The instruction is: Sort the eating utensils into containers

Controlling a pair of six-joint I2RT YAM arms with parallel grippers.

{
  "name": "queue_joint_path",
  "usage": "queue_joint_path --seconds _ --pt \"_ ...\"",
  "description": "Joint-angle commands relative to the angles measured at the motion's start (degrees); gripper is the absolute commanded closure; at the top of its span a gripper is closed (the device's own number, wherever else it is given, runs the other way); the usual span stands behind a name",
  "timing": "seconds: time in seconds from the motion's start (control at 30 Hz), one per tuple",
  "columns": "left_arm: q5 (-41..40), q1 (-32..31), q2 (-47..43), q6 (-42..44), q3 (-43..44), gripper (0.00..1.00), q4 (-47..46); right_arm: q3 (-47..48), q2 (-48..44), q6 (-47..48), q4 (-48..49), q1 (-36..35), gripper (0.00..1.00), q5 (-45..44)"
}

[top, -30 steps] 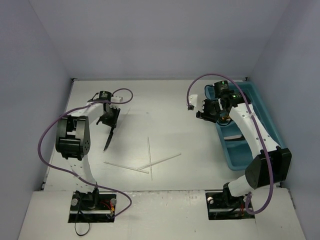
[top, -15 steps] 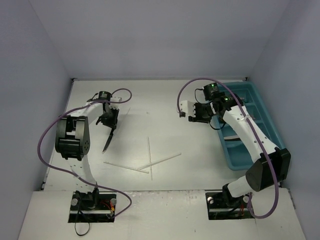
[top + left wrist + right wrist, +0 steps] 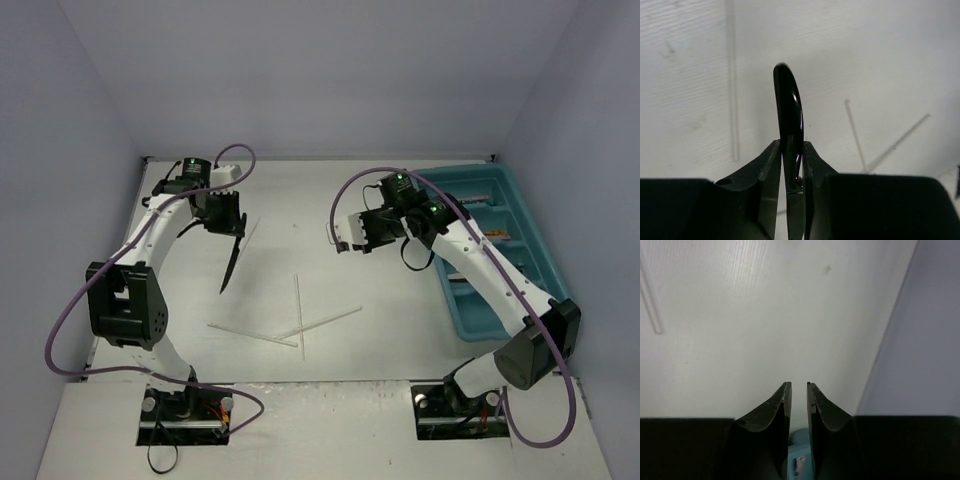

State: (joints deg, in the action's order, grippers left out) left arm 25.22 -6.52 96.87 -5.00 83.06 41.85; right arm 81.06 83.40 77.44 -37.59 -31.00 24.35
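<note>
- The dark knife (image 3: 230,265) is held at 10 o'clock of the table (image 3: 300,190); the fingers hide its gripped end.
- The left gripper (image 3: 226,218) is clamped on it.
- 3 white sticks (image 3: 300,310) cross near 6 o'clock; a 4th stick (image 3: 249,231) lies just beside the knife.
- The teal tray (image 3: 470,312) sits at 3 o'clock, partly behind the right arm (image 3: 480,265); its contents are too small to name.
- The right gripper (image 3: 350,233) is nearly closed and empty.

We see two arms, the left arm (image 3: 158,222) and the right arm (image 3: 490,275), built of white links and blocky black joints. A purple cable (image 3: 49,348) loops along each. Small green lights glow at the upper joints. Black base plates (image 3: 185,412) sit at the bottom of the frame. The left gripper (image 3: 790,145) and right gripper (image 3: 798,385) have black, tapering fingers.
</note>
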Motion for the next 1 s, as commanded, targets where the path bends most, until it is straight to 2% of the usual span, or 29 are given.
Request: queue_joint_path --seconds 0.0,0.17,0.37,0.73,0.97 --pt "16.9 -3.5 -3.0 -6.9 3.0 1.00 1.8 -4.0 -7.1 11.1 9.9 -6.3 0.84 4.0" --pt "24.7 -8.8 -3.1 -8.9 3.1 1.00 1.7 -9.3 -9.5 18.3 15.7 -13.7 0.83 6.3" --pt "28.5 -13.3 -2.2 -10.3 3.0 1.00 1.7 -10.8 -6.1 22.6 16.7 -21.8 0.78 5.7" --pt "28.9 -16.6 0.3 -12.0 4.4 1.00 1.8 -12.0 -2.3 24.0 16.5 -25.7 0.72 4.6" --pt "28.8 -18.0 0.3 -12.4 5.1 1.00 1.7 -11.1 0.3 24.0 16.5 -25.7 0.60 1.3"
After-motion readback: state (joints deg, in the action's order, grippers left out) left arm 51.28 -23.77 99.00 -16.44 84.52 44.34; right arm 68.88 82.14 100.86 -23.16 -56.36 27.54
